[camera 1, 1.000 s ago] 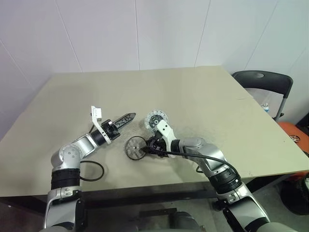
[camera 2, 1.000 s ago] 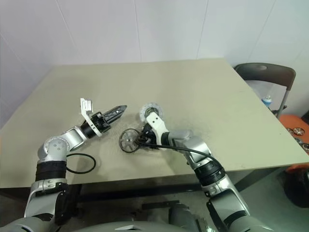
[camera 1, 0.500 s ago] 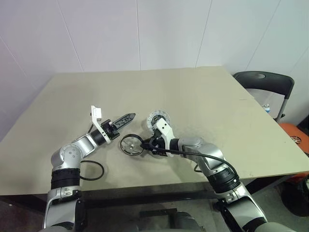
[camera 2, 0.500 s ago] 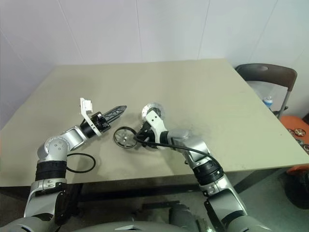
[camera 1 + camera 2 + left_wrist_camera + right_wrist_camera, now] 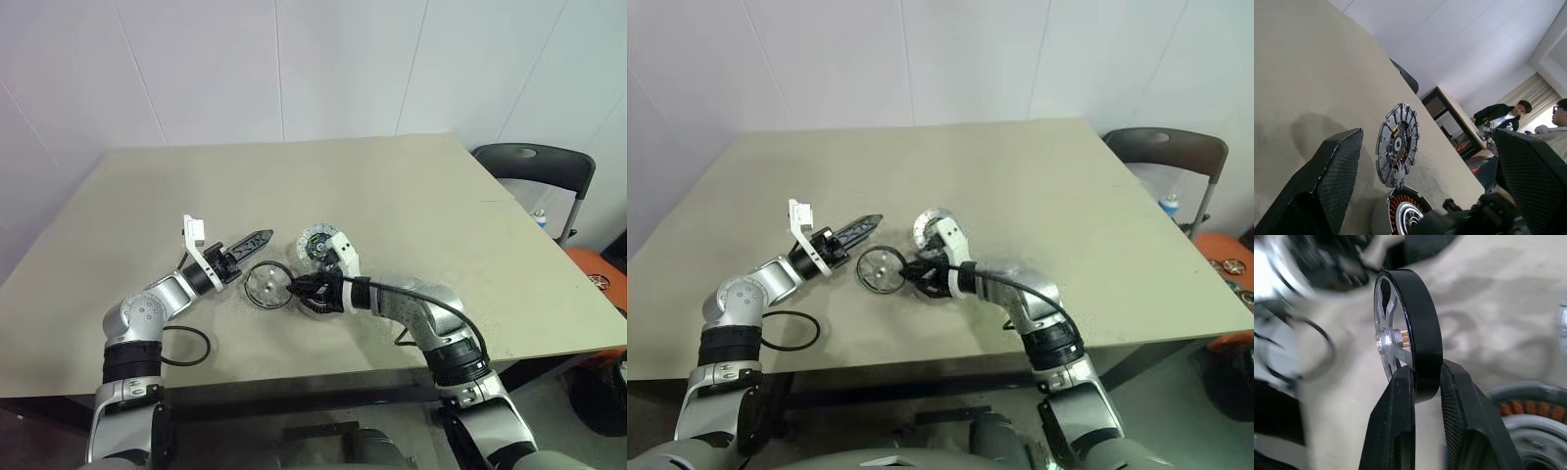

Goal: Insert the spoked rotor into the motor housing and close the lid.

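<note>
The right gripper (image 5: pixel 1422 396) pinches the black rim of the spoked rotor (image 5: pixel 266 287) — lifted beside the motor housing (image 5: pixel 1400 215). Beyond, the lid (image 5: pixel 317 241) stands open. The left gripper (image 5: pixel 253 241) hovers nearby, fingers spread wide, empty. No readable writing.

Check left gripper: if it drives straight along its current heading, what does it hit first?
Probably the upright lid, which sits between the open left gripper fingers in the left wrist view, above the motor housing. Depth is unclear; it may pass beside it.

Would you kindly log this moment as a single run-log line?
right gripper: shut on spoked rotor, held on edge | left gripper: open, idle | motor housing: empty | lid: open, upright
</note>
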`<state>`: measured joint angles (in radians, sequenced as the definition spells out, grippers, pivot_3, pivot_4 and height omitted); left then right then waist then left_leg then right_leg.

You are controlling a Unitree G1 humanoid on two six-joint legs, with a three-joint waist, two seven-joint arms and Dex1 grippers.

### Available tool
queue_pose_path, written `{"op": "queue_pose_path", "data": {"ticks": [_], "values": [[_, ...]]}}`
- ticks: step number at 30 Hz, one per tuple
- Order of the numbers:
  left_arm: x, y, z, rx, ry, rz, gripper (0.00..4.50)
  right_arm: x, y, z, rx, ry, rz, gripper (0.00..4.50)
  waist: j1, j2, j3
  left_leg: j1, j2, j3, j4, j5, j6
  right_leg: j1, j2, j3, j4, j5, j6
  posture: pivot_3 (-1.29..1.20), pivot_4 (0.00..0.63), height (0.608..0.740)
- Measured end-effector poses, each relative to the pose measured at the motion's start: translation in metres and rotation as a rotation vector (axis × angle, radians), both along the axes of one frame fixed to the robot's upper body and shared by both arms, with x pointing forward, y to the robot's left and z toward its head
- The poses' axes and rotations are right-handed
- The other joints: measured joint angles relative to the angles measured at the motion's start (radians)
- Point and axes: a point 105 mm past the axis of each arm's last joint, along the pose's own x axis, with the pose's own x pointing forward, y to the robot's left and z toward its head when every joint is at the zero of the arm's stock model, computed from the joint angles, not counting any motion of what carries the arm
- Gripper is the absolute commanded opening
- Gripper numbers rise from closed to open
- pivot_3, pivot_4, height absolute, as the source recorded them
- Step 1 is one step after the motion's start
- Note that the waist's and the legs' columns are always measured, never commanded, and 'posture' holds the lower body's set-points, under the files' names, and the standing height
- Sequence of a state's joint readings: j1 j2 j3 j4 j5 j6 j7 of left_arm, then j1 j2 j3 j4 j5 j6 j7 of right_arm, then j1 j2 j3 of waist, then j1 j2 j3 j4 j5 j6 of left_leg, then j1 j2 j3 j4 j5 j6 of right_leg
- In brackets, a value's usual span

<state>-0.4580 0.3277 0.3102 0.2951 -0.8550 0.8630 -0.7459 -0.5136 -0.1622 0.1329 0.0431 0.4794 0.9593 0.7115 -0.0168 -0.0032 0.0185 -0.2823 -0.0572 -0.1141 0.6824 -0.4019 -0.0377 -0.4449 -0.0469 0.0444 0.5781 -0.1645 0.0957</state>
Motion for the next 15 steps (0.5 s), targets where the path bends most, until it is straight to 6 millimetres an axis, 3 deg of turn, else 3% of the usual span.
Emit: {"op": "queue_pose_path", "data": {"ticks": [5, 15], "values": [[0.0, 0.006, 0.005, -0.011, -0.023, 0.008, 4.5, 0.007, -0.015, 0.015, 0.089, 0.069, -0.038, 0.39, 0.0, 0.0, 0.0, 0.0, 0.0, 0.0, 0.0, 0.0, 0.0, 0.0, 0.0, 0.0, 0.0, 0.0, 0.0, 0.0, 0.0, 0.74], [-0.019, 0.014, 0.034, 0.066, -0.251, -0.05, 4.5, 0.021, -0.063, -0.002, 0.049, 0.232, -0.186, 0.39, -0.002, 0.002, 0.001, -0.001, 0.0, 0.001, 0.0, 0.0, 0.001, -0.001, 0.0, 0.0, 0.0, 0.0, 0.0, 0.0, 0.0, 0.74]]}}
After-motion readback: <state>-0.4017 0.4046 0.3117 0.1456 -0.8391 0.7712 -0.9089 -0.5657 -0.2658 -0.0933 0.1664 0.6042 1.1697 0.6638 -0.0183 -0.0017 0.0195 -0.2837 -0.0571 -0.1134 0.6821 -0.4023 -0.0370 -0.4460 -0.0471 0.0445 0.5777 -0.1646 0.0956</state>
